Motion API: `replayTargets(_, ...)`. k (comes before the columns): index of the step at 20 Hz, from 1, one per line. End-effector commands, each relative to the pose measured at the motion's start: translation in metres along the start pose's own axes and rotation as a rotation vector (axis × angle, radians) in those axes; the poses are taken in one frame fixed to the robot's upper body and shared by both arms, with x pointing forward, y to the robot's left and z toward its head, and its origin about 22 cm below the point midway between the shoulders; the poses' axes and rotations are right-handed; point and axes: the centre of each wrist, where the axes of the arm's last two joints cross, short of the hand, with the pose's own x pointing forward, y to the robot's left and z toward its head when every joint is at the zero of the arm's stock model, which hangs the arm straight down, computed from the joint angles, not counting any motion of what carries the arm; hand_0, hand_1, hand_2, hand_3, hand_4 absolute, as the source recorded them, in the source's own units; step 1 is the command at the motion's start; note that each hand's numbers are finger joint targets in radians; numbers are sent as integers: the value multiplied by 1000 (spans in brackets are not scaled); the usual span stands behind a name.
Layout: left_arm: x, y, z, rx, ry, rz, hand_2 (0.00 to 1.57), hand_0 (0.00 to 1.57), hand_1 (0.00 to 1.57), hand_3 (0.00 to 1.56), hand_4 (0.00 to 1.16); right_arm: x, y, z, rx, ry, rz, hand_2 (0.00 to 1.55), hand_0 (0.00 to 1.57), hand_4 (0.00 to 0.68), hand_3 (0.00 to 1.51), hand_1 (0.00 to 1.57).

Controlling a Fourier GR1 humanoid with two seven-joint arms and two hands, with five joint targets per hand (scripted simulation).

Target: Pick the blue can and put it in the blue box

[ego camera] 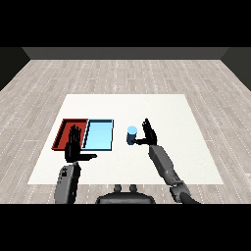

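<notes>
Looking down through the head view, the blue can point(132, 135) stands upright on the white table point(196, 162) near the middle of the frame, just right of the light blue tray point(99, 134) and apart from it. The right hand point(148, 133) comes in from the lower right and sits just beside the can on its right side; its fingers point up and are spread straight, while the thumb reaches left toward the can's lower part. Whether the thumb touches the can I cannot tell, but nothing is curled round it, so the can is not yet grasped.

The left hand point(74, 144) is at the left of centre, fingers straight and apart, thumb out to the right, overlapping the front right part of the red tray point(62, 132). It holds nothing.

As a judgement of progress: the task is at its early stage. The approach to the can looks nearly complete, but the grasp, the lift, the short carry leftward over the light blue tray and the release inside it all remain. The light blue tray shows nothing in it.
</notes>
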Motion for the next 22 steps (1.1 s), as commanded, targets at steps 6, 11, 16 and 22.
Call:
replayTargets(6, 11, -2, 10, -9, -2, -9, 0, 0, 0, 0, 0, -4, 7, 5, 11, 19, -29, 0, 0, 0, 0, 0)
replayTargets(11, 8, 15, -7, 5, -19, -5, 0, 0, 0, 0, 0, -18, 20, -1, 23, -1, -7, 0, 0, 0, 0, 0)
replayTargets(16, 11, 8, 15, -5, 9, 3, 0, 0, 0, 0, 0, -11, 21, -22, 23, 17, -31, 0, 0, 0, 0, 0)
replayTargets(22, 0, -3, 14, 12, -2, -22, 0, 0, 0, 0, 0, -26, 24, -11, 34, 26, -13, 0, 0, 0, 0, 0)
